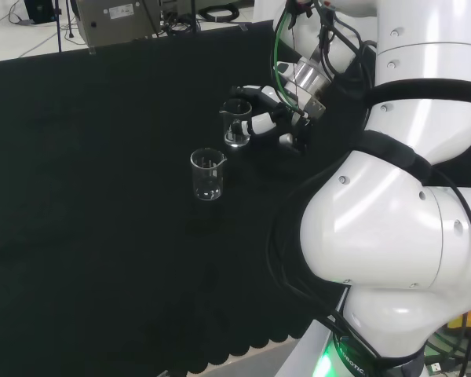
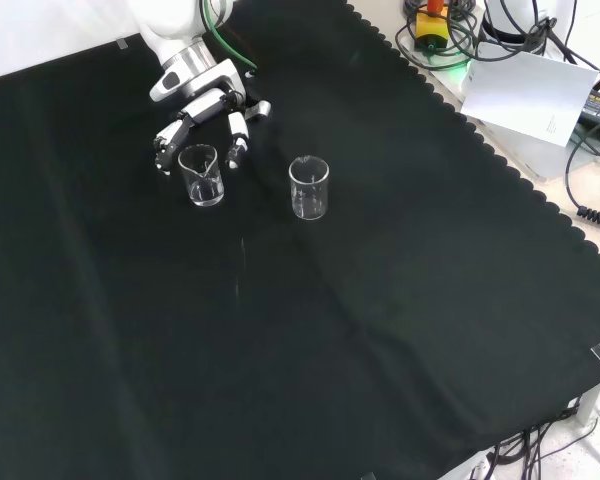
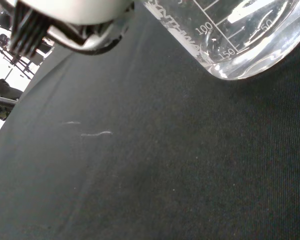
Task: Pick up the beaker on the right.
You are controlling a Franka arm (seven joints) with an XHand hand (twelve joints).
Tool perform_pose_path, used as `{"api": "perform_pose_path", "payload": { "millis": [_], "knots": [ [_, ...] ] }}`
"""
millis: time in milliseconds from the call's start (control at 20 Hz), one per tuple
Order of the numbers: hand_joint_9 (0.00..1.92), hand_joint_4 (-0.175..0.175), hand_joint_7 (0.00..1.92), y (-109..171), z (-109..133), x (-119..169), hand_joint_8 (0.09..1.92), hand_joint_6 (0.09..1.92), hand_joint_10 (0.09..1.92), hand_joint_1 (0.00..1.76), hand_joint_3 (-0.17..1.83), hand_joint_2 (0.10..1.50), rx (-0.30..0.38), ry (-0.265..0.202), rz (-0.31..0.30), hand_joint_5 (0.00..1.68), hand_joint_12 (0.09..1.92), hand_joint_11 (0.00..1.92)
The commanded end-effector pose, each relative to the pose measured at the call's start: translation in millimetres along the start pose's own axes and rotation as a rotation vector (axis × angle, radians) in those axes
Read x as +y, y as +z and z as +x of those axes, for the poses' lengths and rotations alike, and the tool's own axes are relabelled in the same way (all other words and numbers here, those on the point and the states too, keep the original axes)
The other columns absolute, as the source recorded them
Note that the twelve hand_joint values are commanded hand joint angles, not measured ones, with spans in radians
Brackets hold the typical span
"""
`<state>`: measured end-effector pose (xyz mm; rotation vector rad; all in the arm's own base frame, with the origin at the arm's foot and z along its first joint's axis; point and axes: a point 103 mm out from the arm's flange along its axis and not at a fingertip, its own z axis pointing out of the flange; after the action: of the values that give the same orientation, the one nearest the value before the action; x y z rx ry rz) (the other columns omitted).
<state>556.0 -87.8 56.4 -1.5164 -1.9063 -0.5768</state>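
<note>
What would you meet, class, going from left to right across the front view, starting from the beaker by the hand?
Beaker at the hand's fingers → second beaker standing alone → scalloped edge of the black cloth → white sheet of paper.

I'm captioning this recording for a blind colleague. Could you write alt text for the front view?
The robot's black and white hand reaches from the top, its fingers spread around a clear glass beaker on the black cloth. A second clear beaker stands apart to its right.
</note>
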Motion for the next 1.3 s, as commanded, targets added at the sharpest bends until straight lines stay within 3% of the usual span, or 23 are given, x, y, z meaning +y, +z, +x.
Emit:
{"api": "perform_pose_path", "payload": {
  "millis": [50,300,500,600,1300],
  "knots": [
    [0.45,-0.031,0.27,2.1,-2.6,2.2,0.70,0.09,0.60,0.94,0.65,0.50,0.011,0.012,-0.013,0.47,1.37,0.06],
    [0.51,-0.030,0.34,5.2,-2.4,6.3,0.74,0.17,0.60,0.96,0.66,0.50,0.045,0.019,-0.036,0.51,1.35,0.10],
    [0.54,-0.031,0.35,8.4,-0.9,10.2,0.76,0.59,0.59,0.97,0.67,0.49,0.063,0.006,-0.033,0.37,1.35,0.12],
    [0.55,-0.032,0.35,11.1,-0.8,11.6,0.77,0.69,0.60,0.98,0.67,0.49,0.077,0.005,-0.032,0.34,1.36,0.13],
    [0.54,-0.033,0.34,23.0,2.6,17.3,0.78,0.75,0.60,0.99,0.68,0.49,0.131,0.006,-0.054,0.32,1.34,0.19]
  ]
}}
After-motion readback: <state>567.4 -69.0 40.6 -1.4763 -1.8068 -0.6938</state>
